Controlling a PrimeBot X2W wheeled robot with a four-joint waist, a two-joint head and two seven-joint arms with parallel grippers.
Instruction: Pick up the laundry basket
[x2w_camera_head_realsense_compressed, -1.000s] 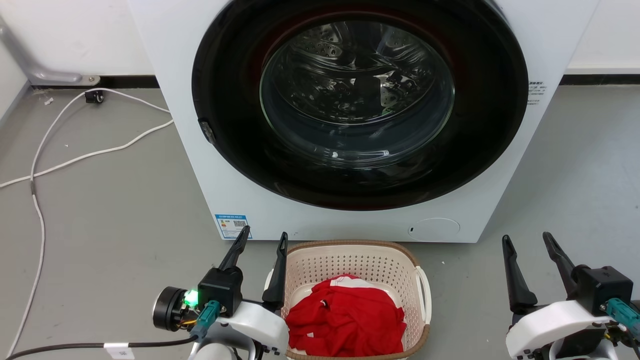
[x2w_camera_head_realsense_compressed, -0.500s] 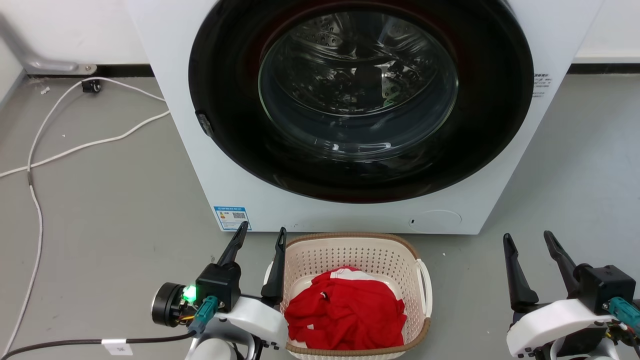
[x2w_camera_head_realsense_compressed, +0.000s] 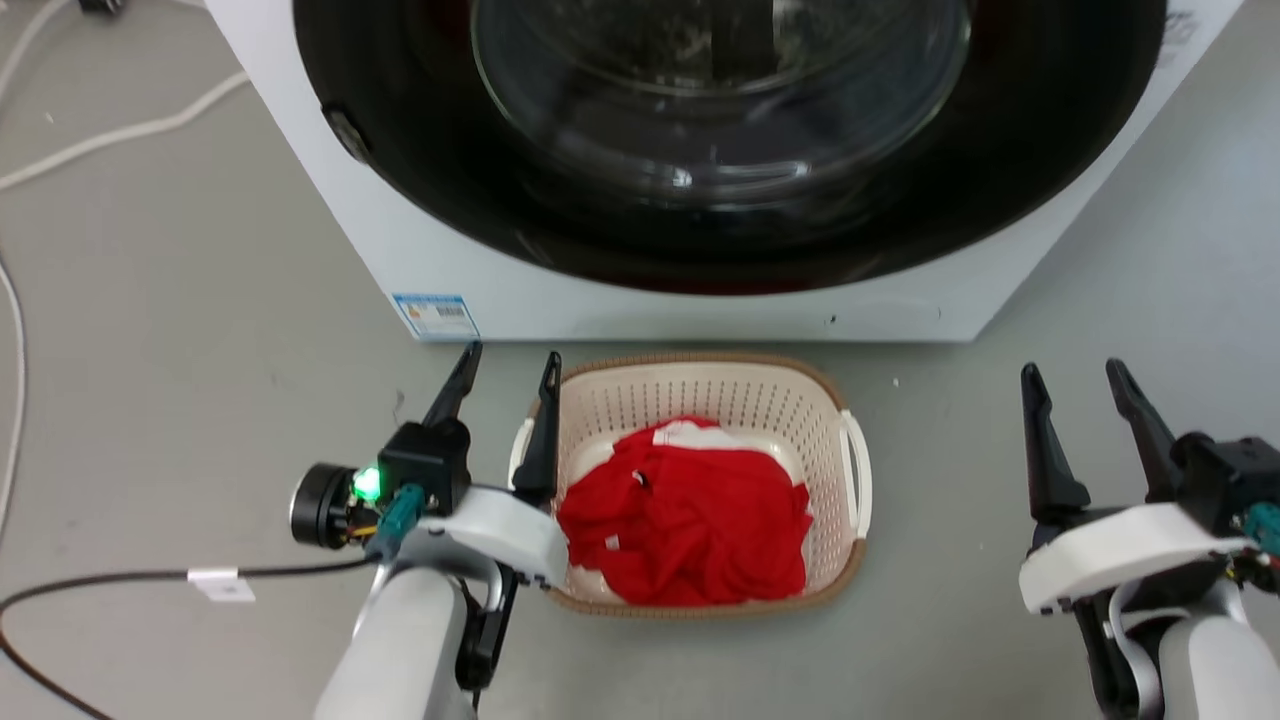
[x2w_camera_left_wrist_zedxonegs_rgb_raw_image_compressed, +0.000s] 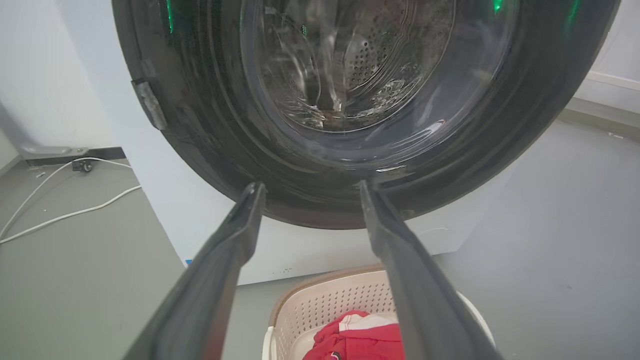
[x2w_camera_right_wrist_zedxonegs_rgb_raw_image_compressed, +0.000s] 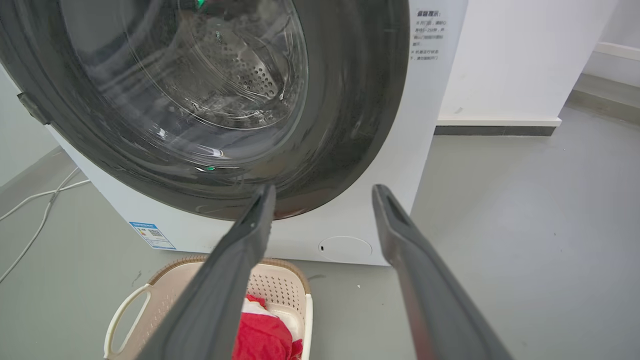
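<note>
One grey floor (x2w_camera_head_realsense_compressed: 200, 300) carries everything. One white front-loading washer (x2w_camera_head_realsense_compressed: 480, 270) stands toward the floor's far edge, its round door facing the robot. One laundry basket (x2w_camera_head_realsense_compressed: 700, 395) stands upright on the floor just in front of the washer's base, between the two arms in the head view. It holds one heap of red cloth (x2w_camera_head_realsense_compressed: 690, 520); whether that is a single garment cannot be told. Two grippers are present. The left gripper (x2w_camera_head_realsense_compressed: 511, 352) has its jaws apart and empty, and its inner finger overlaps the basket's left rim in the head view; contact cannot be confirmed. The right gripper (x2w_camera_head_realsense_compressed: 1070, 366) also has its jaws apart and empty, well apart from the basket. The basket carries two white side handles, the right handle (x2w_camera_head_realsense_compressed: 858, 460) in plain view and the left handle (x2w_camera_head_realsense_compressed: 517, 455) partly behind the left finger. Expected handling: thin perforated plastic, light, fairly stiff, with walls that may flex under a one-sided pull; the soft load adds little weight. Recommended hold: one handle per gripper, lifted level, since the smooth plastic may slip
</note>
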